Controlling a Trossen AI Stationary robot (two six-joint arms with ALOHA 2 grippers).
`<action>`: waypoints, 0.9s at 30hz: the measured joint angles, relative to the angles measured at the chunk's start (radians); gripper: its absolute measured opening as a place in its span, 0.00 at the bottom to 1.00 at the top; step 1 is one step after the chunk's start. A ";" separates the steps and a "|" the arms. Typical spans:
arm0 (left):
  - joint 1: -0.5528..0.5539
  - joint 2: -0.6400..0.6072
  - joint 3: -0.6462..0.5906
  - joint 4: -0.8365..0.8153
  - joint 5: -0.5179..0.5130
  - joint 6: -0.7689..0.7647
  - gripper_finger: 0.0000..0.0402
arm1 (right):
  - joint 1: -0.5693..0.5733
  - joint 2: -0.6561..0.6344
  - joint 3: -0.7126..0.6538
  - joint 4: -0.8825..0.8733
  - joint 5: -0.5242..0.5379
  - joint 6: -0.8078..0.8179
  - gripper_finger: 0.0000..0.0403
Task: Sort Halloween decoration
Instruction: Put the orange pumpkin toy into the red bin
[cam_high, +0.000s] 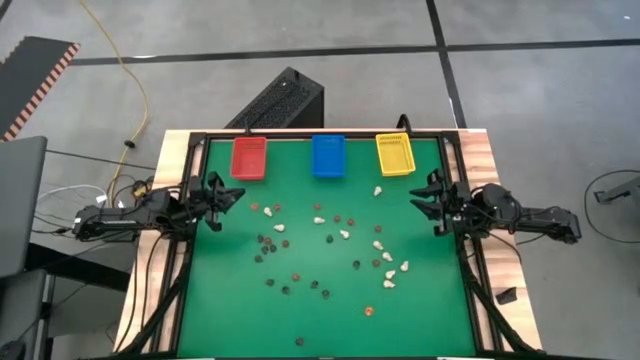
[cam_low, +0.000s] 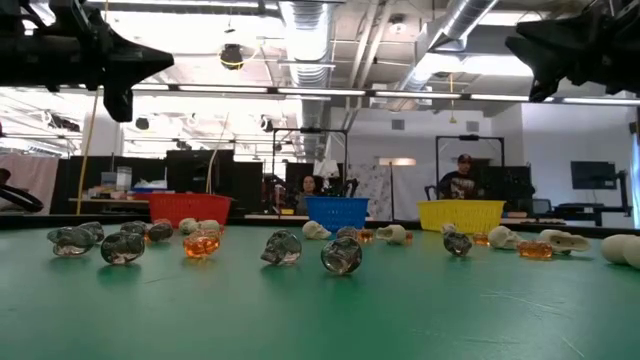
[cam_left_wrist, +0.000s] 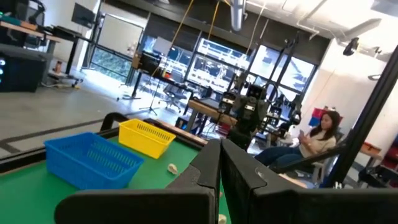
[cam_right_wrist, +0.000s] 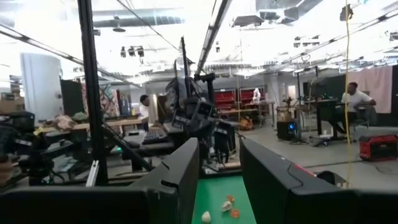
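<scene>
Hovering at the mat's two side edges, both arms sit clear of the work, so you have an open field. Taking the high view as a clock face centred on the green mat (cam_high: 330, 300), the left gripper (cam_high: 225, 197) waits near nine o'clock and the right gripper (cam_high: 428, 201) near three, each raised off the surface and pointing inward.

Your right claw shows a clear gap between its two fingers (cam_right_wrist: 180, 180) with nothing in it, so read it as partly open and empty. Your left claw's fingers (cam_left_wrist: 208, 174) are shut together with no gap between; nothing is held there either.

The Halloween decoration (cam_high: 320, 245) lies scattered across the mat's middle: cream pieces (cam_high: 385, 255) lean toward three and four o'clock, dark and orange-brown ones (cam_high: 268, 240) toward eight and nine. None has reached a bin that you can see.

The red bin (cam_high: 249, 157), blue bin (cam_high: 328, 155) and yellow bin (cam_high: 394, 154) line the twelve o'clock edge, likely one per colour, so either arm can reach. Sorting looks barely begun; the cream cluster is your right arm's nearest target.
</scene>
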 joint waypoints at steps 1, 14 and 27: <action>0.000 0.000 0.000 0.006 -0.001 0.009 0.00 | 0.000 0.001 0.015 -0.034 0.000 -0.006 0.37; 0.000 0.016 0.085 0.065 0.123 0.150 0.20 | 0.000 0.126 0.295 -0.355 0.152 -0.051 0.42; 0.000 0.247 0.334 -0.269 -0.003 0.153 0.42 | 0.002 0.449 0.424 -0.612 0.206 0.018 0.59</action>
